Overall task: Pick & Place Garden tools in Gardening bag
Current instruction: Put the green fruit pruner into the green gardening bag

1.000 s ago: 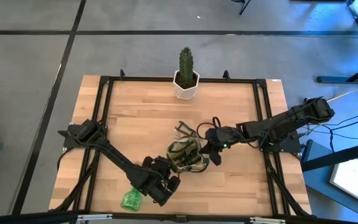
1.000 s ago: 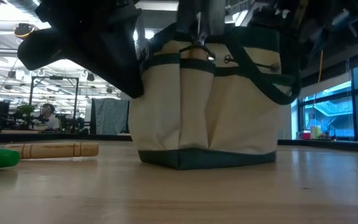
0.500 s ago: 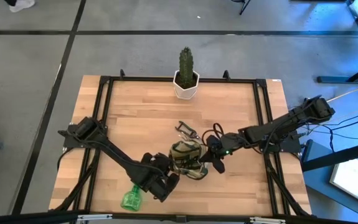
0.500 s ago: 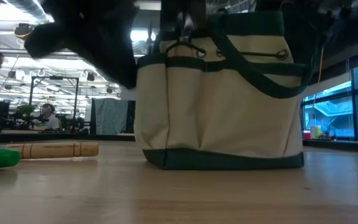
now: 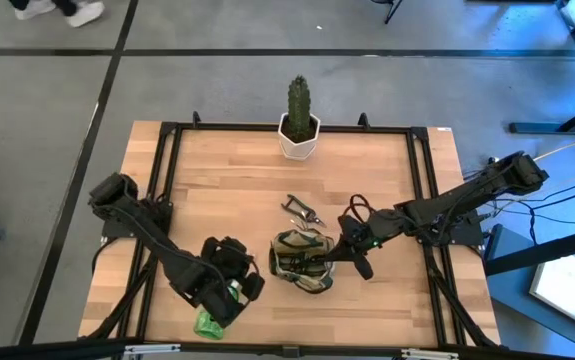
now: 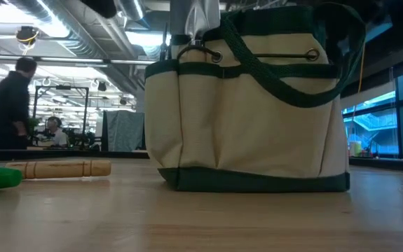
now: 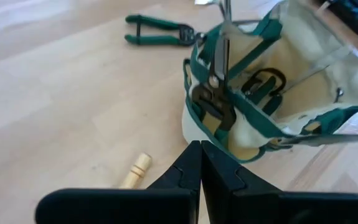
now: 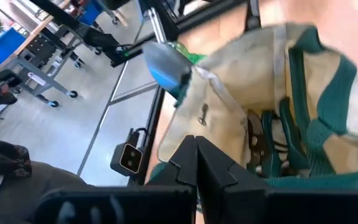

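On table, both jaws closed, empty.

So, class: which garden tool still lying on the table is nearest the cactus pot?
The pruning shears: they lie on bare wood between the gardening bag and the cactus pot. The green spray bottle lies by the near edge, much farther off.

One gardening bag, one loose pair of pruning shears, one green spray bottle, one wooden handle, one cactus — two claws — left claw, right claw.
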`<action>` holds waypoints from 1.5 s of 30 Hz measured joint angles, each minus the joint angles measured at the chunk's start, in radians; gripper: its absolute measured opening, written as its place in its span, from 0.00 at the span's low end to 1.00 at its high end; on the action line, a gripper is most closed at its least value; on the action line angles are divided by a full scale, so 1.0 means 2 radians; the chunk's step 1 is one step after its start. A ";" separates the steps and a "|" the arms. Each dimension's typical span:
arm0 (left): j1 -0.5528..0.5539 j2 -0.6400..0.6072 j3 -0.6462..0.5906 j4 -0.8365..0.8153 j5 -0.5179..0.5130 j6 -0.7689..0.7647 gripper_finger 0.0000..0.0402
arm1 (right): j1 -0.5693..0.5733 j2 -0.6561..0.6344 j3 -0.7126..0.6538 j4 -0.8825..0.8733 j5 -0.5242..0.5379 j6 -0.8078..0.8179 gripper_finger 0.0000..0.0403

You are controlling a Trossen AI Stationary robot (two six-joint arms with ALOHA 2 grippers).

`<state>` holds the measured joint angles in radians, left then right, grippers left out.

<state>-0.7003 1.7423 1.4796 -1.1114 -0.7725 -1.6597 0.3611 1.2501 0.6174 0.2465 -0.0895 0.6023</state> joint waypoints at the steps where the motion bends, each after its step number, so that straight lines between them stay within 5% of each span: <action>1: 0.002 -0.004 0.000 -0.001 0.000 0.008 0.01 | 0.000 -0.006 0.000 -0.001 0.000 -0.005 0.00; 14: 0.087 -0.052 0.000 0.004 0.044 0.165 0.01 | 0.000 -0.075 0.000 -0.022 0.046 -0.009 0.23; 25: 0.249 -0.081 0.000 0.157 0.270 0.463 0.00 | 0.000 -0.122 0.000 -0.083 0.100 -0.003 0.41; 32: 0.355 -0.081 0.000 0.160 0.326 0.657 0.01 | 0.000 -0.126 0.000 -0.120 0.167 -0.002 0.41; 45: 0.511 -0.016 0.000 0.151 0.576 0.945 0.03 | -0.063 -0.126 0.000 -0.135 0.202 0.077 0.42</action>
<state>0.3216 1.7097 1.4799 -0.8092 0.3790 0.2296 0.2355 0.9981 0.6178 -0.0240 0.3145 0.7555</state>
